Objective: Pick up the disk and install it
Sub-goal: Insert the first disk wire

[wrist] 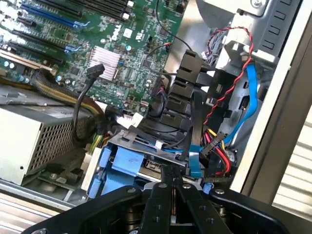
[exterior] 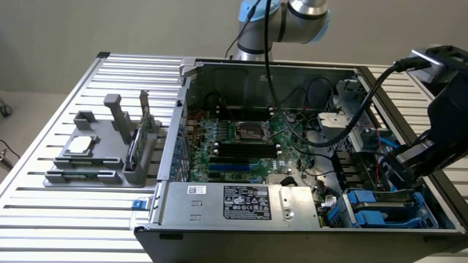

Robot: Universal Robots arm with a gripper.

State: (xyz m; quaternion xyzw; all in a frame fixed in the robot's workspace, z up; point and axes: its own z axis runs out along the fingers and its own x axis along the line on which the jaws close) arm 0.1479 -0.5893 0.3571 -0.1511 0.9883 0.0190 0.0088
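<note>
The tool (wrist: 173,175) has its two black fingers pressed together with nothing between them. It hangs low inside the case, over the drive bay in the corner. Whether the fingertips touch anything there I cannot tell.

The disk (wrist: 124,163) lies just ahead of the fingertips, seated in the bay with its blue carrier showing. It sits beside the power supply (exterior: 241,204). A bundle of black, blue, red and yellow cables (wrist: 209,146) runs down next to it.

Further out there is one open computer case (exterior: 192,118), and its one motherboard (exterior: 241,145) lies flat inside. The one power supply fills the near side. One arm (exterior: 296,16) reaches in from behind the case.

The case rests on a silver slatted worktop (exterior: 73,219). At the exterior view's left, well apart from the case, stands one grey rack (exterior: 98,164). It holds one square chip (exterior: 79,145) lying flat and one card (exterior: 135,148) set on edge. Behind the worktop is a plain pale wall.
</note>
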